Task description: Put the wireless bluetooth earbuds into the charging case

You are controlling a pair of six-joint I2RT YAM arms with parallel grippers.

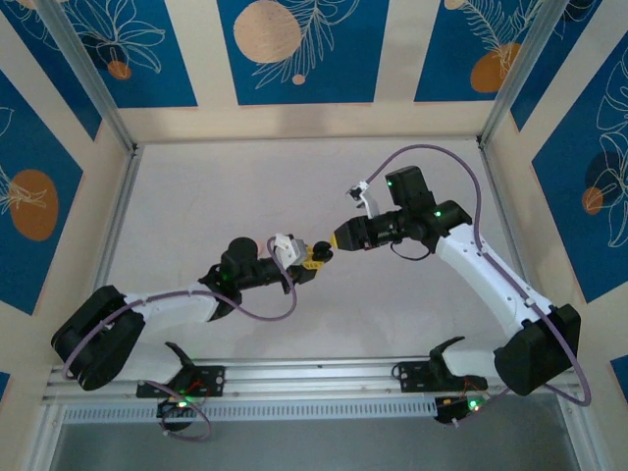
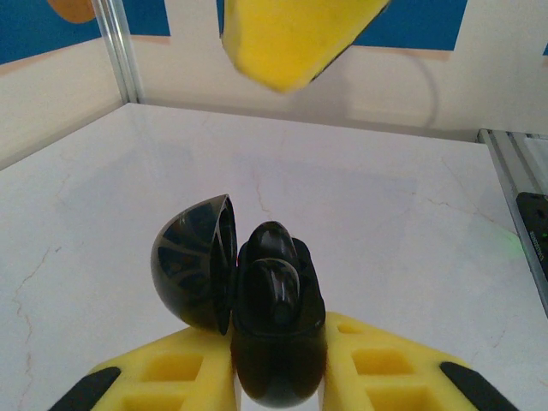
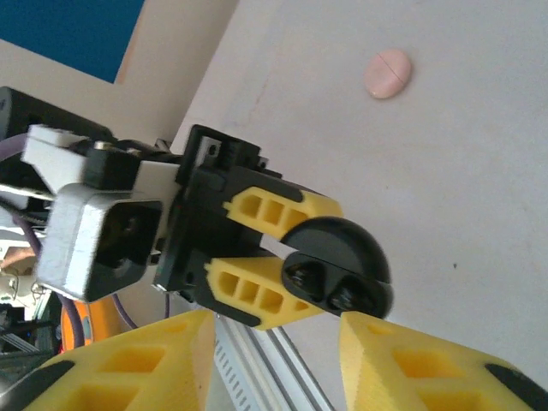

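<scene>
My left gripper (image 2: pixel 278 342) is shut on the base of a black round charging case (image 2: pixel 274 368), held above the table (image 1: pixel 324 186). The case's lid (image 2: pixel 193 270) hangs open to the left. Two black earbuds (image 2: pixel 276 291) sit side by side in their wells. In the right wrist view the same case (image 3: pixel 342 253) shows between the left arm's yellow fingers (image 3: pixel 257 295). My right gripper (image 3: pixel 276 330) is open right in front of the case, nothing between its fingers, one tip close to the case's edge. In the top view the two grippers (image 1: pixel 312 257) (image 1: pixel 339 238) meet at mid-table.
A pale pink pebble-like piece with a seam line (image 3: pixel 388 73) lies on the white table beyond the case; I cannot tell whether it is an earbud or a small case. The metal rail (image 1: pixel 314 373) runs along the near edge. Patterned walls (image 1: pixel 294 49) enclose the table.
</scene>
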